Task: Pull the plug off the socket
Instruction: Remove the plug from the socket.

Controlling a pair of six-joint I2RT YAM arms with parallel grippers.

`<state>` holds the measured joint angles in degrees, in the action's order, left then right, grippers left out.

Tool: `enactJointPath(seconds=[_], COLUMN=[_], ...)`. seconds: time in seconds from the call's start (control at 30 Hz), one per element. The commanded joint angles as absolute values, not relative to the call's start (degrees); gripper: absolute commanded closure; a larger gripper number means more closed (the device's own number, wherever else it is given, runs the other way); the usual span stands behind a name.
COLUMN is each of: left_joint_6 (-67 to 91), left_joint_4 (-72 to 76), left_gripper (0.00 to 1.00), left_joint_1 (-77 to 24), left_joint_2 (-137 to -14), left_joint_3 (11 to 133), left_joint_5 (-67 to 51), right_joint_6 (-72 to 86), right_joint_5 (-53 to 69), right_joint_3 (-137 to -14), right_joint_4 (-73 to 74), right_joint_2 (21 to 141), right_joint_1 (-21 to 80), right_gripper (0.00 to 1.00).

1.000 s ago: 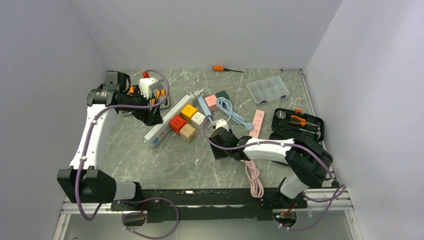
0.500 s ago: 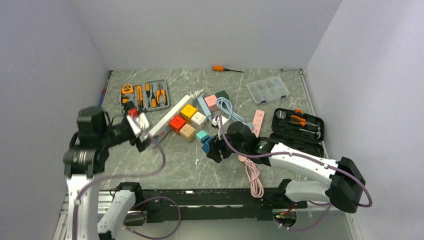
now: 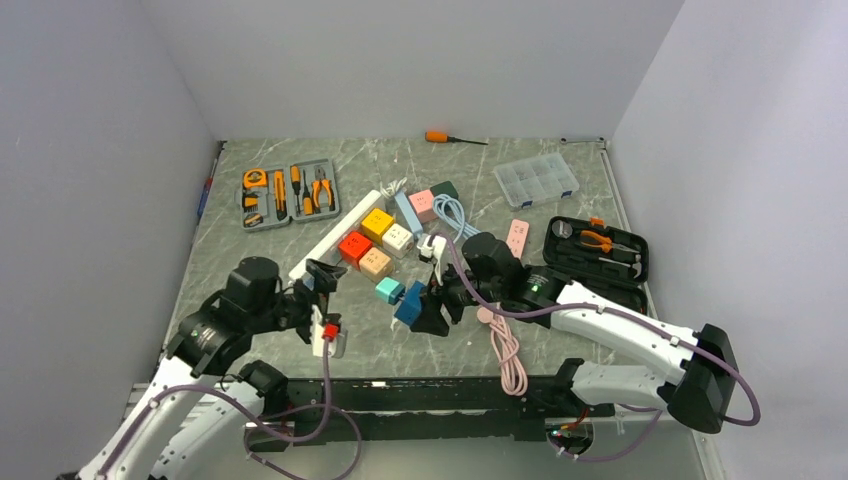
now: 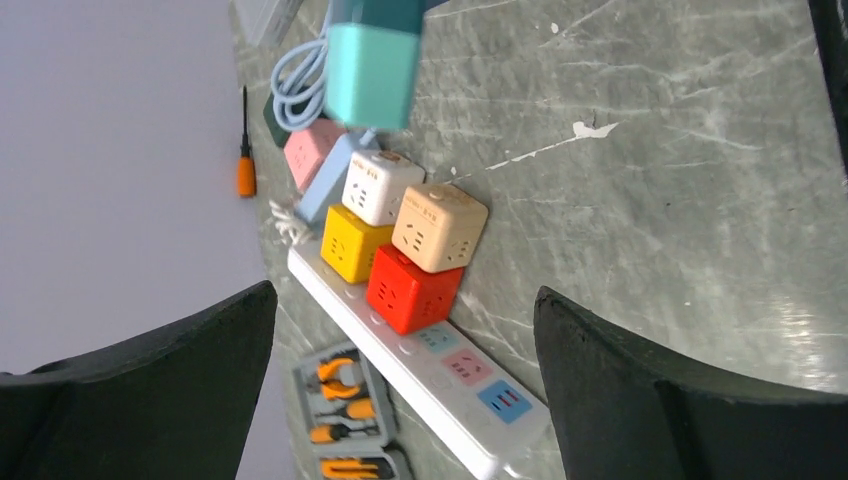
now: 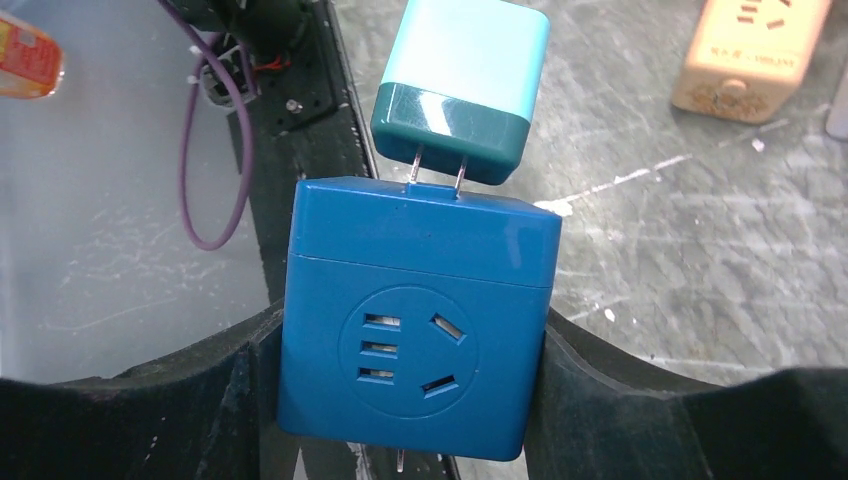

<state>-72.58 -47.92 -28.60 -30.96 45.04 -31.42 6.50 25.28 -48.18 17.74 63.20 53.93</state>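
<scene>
Near the middle of the table (image 3: 350,160), the right hand (image 5: 415,370) is closed on the blue cube socket (image 5: 415,330). Its 2 fingers press opposite side faces, so the face carrying the teal plug (image 5: 460,95) points away from the hand and stays uncovered. I judge this grip is meant to brace the socket while the plug is drawn straight out along its prongs. In the right wrist view, the 2 metal prongs show a short bare length between plug body and socket, so the plug seems only partly seated, not flush. Socket and plug appear lifted off the table, though I cannot be sure.

The left hand (image 4: 405,300) is spread wide with nothing between its fingers. In its wrist view the plug sits ahead at the top of the frame, apart from both fingers, so the hand looks to be lining up to close on the plug body.

Farther off, a white cube (image 4: 378,186), a tan cube (image 4: 440,226), a yellow cube (image 4: 352,243) and a red cube (image 4: 413,289) sit clustered against a white power strip (image 4: 430,385).

The white and tan cubes carry small dark print that is too small to read. No brand or label shows on the plug or the blue socket.
</scene>
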Motion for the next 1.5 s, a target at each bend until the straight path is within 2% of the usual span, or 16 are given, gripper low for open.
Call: enactJointPath(seconds=[0.0,0.23,0.47,0.67,0.83,1.23,1.3,1.37,1.4,1.43,1.47], left_joint_6=[-78.98,-79.25,-77.26,-75.57,-76.33,-80.42,-80.95,-81.73,-82.11,-82.37,-82.23], left_joint_4=[-37.49,-23.00,-25.89,-26.84,-24.11,-20.11,-20.32,-20.72,-20.73,-20.33,-19.44], left_gripper=[0.01,0.01,0.01,0.21,0.37,0.47,0.54,0.66,0.74,0.89,0.98], left_joint_1=[-36.46,-42.39,-49.18,-59.08,-60.29,-60.29,-60.29,-60.29,-60.36,-60.42,-60.46], left_joint_2=[-34.55,-41.68,-45.17,-45.11,-46.92,-47.23,-47.29,-47.23,-47.21,-47.20,-47.24], left_joint_3=[43.43,41.97,44.22,44.61,44.44,41.96,42.01,41.97,41.89,41.78,41.63], left_joint_5=[-21.78,-15.64,-14.12,-9.14,-5.97,-1.69,-1.79,-2.23,-2.26,-1.98,-1.72], right_joint_6=[4.65,5.63,5.55,5.99,6.50,7.11,7.20,7.20,7.21,7.28,7.30], right_joint_5=[32.34,34.43,32.87,32.22,33.02,34.37,34.18,33.95,33.79,33.60,33.20], right_joint_3=[-53.07,-52.16,-52.47,-52.99,-52.99,-52.03,-51.95,-51.88,-51.74,-51.62,-51.52], right_joint_4=[17.32,14.85,13.74,12.82,12.17,12.79,13.06,13.25,13.22,13.20,13.26], right_joint_2=[64.52,63.84,64.57,66.02,66.45,65.56,65.42,65.07,64.79,64.67,64.60], right_joint_1=[54.01,54.06,54.04,54.04,54.08,54.12,54.05,54.13,54.11,54.04,54.13], right_gripper=[1.00,1.00,1.00,1.00,1.00,1.00,1.00,1.00,1.00,1.00,1.00])
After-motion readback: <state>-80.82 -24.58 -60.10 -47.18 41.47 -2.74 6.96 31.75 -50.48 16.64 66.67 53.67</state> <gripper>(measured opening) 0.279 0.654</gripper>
